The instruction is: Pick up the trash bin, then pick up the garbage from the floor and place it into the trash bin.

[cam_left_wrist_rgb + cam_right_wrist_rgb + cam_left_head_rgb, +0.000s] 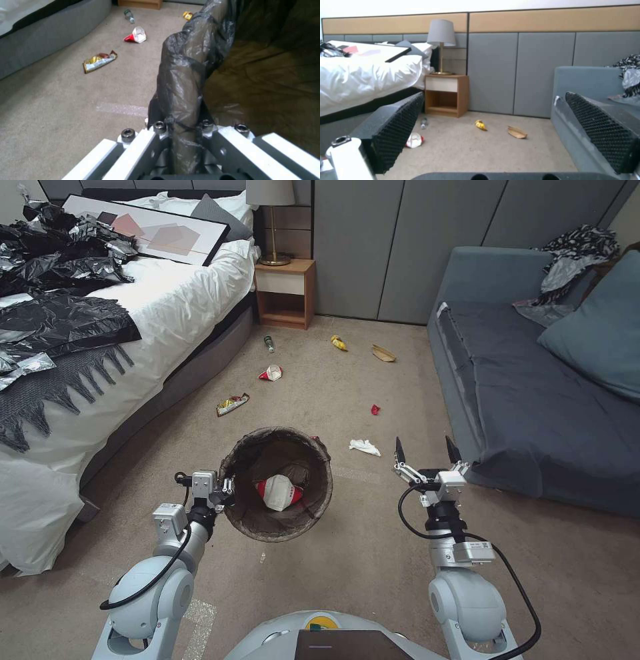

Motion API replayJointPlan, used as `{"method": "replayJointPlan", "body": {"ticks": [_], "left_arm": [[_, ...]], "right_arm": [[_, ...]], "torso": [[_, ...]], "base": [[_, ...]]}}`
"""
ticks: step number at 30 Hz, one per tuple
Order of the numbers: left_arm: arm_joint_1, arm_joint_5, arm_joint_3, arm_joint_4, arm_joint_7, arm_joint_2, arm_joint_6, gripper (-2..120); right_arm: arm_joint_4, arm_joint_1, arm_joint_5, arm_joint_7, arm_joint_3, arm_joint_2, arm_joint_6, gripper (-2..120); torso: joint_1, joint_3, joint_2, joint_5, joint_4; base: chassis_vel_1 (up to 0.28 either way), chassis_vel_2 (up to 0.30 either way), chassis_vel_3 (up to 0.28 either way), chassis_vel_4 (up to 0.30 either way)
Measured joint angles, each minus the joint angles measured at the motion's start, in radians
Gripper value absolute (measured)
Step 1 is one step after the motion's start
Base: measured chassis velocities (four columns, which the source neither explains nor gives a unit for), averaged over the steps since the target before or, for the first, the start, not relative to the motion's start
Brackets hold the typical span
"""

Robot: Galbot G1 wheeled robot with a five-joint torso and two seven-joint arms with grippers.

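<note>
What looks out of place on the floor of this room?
Litter lies scattered on the carpet: a tissue wad, a red scrap, a snack wrapper, a crumpled carton, a green bottle. The left gripper holds the trash bin by its rim; the right gripper hangs open.

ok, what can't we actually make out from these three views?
- Left gripper fingers: head view, tucked against the rim of the round brown trash bin lined with a dark bag; left wrist view, wrapped in bag film.
- Bin's outer wall and underside: head view looks down from above.
- Small green bottle label: too small.
- Crumpled red-and-white carton in the bin: part shadowed by the liner.
- Right gripper: fingers open, nothing hidden.
</note>
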Motion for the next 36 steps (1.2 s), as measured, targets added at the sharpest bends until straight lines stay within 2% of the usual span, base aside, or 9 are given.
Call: {"method": "replayJointPlan", "body": {"ticks": [18, 36], "left_arm": [[0.0, 0.002, -0.001, 0.005, 0.0, 0.0, -0.009, 0], [-0.001, 0.004, -0.002, 0.005, -0.003, 0.0, -0.01, 0]], "right_arm": [[0.0, 0.003, -0.002, -0.008, -0.001, 0.006, -0.003, 100], [-0.003, 0.006, -0.002, -0.013, -0.001, 0.007, 0.0, 100]], "torso": [[0.0, 0.0, 0.0, 0.0, 0.0001], [0.0, 0.0, 0.0, 0.0, 0.0002]], "base": [[-0.005, 0.004, 0.006, -0.005], [-0.144, 0.141, 0.137, -0.134]]}}
